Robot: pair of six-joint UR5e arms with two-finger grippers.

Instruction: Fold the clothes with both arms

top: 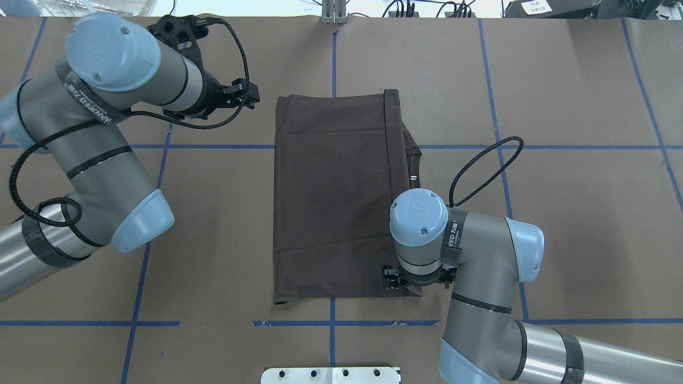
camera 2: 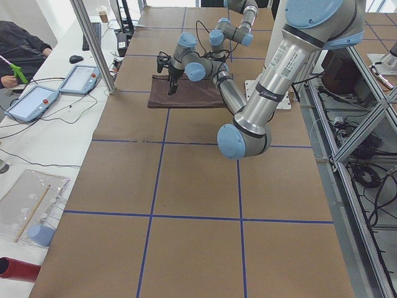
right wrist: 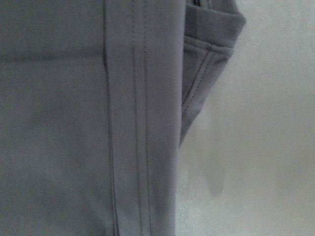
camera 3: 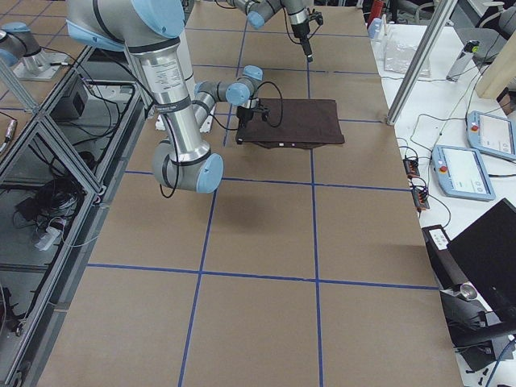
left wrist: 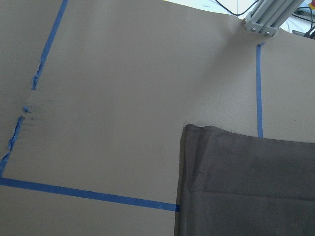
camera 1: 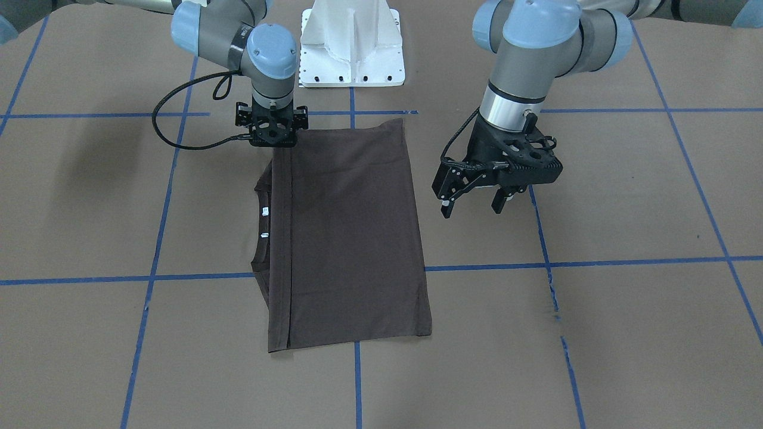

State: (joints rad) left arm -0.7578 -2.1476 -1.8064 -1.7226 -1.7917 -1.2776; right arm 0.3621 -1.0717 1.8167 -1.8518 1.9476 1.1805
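Note:
The dark brown T-shirt [camera 1: 351, 238] lies folded into a flat rectangle on the brown table, its collar and white tags [camera 1: 264, 210] peeking out along one long edge. My right gripper [camera 1: 279, 146] points straight down onto the shirt's corner nearest the robot base. Its fingers are hidden under its body, so I cannot tell its state. The right wrist view shows the shirt's folded, seamed edge very close up, with bare table beside it. My left gripper [camera 1: 472, 205] hangs open and empty above bare table, beside the shirt's opposite long edge. The left wrist view shows a far corner of the shirt [left wrist: 246, 187].
The white base block [camera 1: 351, 42] stands just behind the shirt. Blue tape lines [camera 1: 357, 381] grid the table. Side tables hold tablets [camera 2: 31, 102] and a metal post [camera 2: 93, 43], with a person's arm [camera 2: 18, 49] beyond.

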